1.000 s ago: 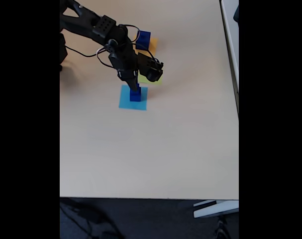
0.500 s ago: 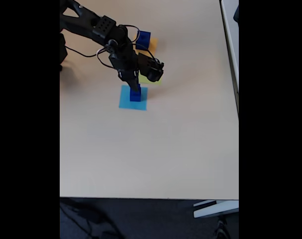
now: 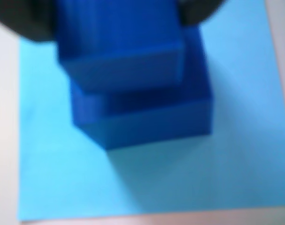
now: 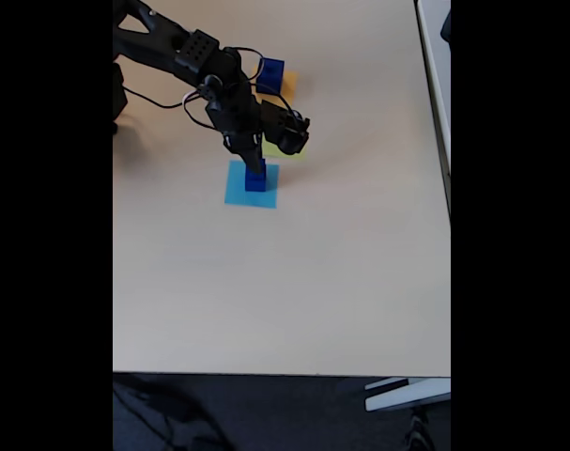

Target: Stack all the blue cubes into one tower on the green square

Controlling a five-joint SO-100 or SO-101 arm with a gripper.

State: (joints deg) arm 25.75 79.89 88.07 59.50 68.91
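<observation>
In the wrist view a small blue cube [image 3: 119,51] sits between the dark fingers [image 3: 25,21] of my gripper [image 3: 116,21], which is shut on it. It rests on or just above a larger blue cube [image 3: 147,117] that stands on the light-blue paper square [image 3: 189,173]. The fixed view shows the gripper [image 4: 255,169] pointing down at this pair of blue cubes [image 4: 256,179]. A third blue cube [image 4: 270,73] stands on the orange-yellow square [image 4: 287,86] at the back. The green square [image 4: 277,151] lies just behind the light-blue one, partly hidden by the gripper's body.
The black arm [image 4: 181,52] reaches in from the top left of the fixed view, with loose cables beside it. The beige table [image 4: 285,282] stretches wide toward its front edge. A white object [image 4: 407,393] sits below the table's front right corner.
</observation>
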